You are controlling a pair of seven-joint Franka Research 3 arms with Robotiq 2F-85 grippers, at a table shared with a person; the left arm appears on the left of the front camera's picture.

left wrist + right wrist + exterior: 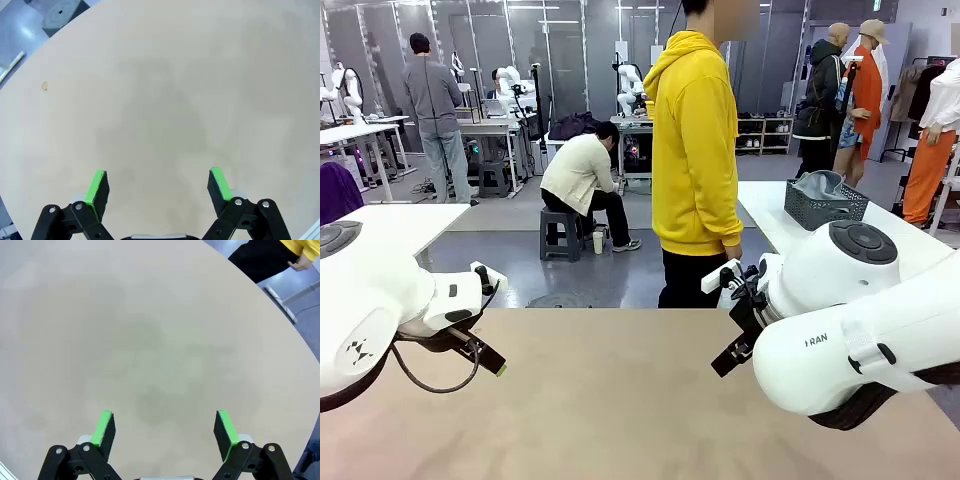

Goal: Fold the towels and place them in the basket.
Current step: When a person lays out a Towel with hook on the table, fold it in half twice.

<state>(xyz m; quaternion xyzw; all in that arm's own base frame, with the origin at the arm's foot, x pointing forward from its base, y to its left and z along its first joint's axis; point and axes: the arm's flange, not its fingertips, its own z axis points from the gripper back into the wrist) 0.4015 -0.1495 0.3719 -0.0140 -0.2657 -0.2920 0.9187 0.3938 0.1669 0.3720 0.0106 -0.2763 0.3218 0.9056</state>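
A dark grey mesh basket stands on a white table at the back right, beyond my tan table. A pale grey-blue towel lies bunched in it. My left gripper hovers over the tan table's left part; in the left wrist view the left gripper is open, with bare tabletop between its green pads. My right gripper hangs over the table's right part. The right wrist view shows the right gripper open too, holding nothing.
A person in a yellow hoodie stands at the far edge of my table, arms down; one hand shows at the corner of the right wrist view. Another white table stands at the back left.
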